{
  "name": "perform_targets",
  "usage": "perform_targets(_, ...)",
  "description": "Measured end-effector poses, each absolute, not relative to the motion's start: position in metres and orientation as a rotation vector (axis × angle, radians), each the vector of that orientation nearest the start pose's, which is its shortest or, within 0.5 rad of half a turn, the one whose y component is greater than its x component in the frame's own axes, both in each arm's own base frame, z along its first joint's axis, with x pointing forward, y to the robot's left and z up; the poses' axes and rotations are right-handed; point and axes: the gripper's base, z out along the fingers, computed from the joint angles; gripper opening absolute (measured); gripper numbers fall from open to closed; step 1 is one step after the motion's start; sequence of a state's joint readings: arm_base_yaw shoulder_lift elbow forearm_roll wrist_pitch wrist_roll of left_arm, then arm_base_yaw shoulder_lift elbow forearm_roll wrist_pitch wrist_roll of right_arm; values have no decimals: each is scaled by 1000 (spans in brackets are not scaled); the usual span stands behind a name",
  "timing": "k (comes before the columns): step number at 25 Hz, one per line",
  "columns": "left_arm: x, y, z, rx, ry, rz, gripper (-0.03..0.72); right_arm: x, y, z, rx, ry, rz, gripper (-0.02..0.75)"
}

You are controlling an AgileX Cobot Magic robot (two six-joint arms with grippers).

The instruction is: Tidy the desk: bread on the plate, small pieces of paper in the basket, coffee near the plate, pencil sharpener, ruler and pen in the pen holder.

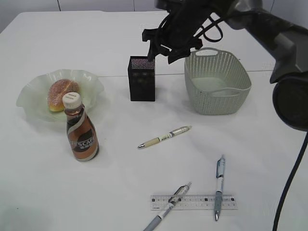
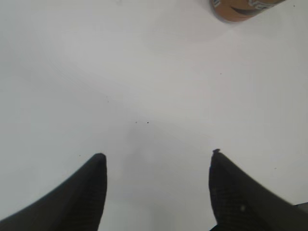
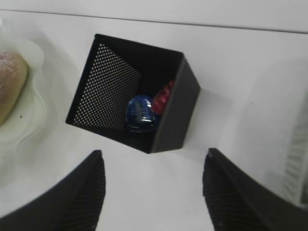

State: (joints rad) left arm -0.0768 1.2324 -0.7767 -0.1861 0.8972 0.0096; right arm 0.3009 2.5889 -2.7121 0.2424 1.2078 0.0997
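The bread lies on the pale green plate, and the brown coffee bottle stands just in front of it. The black mesh pen holder stands mid-table. My right gripper hovers open just above it. In the right wrist view the open jaws are empty, and the holder contains a blue pencil sharpener and a red object. Three pens and a clear ruler lie on the table at the front. My left gripper is open over bare table.
A grey-green basket stands to the right of the pen holder; no paper shows in it or on the table. The coffee bottle's base is at the top right of the left wrist view. The right arm and its cables cross the upper right.
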Motion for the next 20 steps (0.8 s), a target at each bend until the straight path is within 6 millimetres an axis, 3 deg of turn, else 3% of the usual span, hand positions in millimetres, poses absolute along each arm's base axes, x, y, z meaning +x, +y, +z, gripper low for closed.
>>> perform_targets(12,209,-29,246,-8,2853,-248,487,482,189,333,-245,2431,313,470)
perform_targets(17,209,-29,246,-8,2853,-248,487,459,198,341,-318,2470,136,470)
perform_targets(20,209,-29,246,-8,2853,-248,487,437,204,329,-392,2554,35,470)
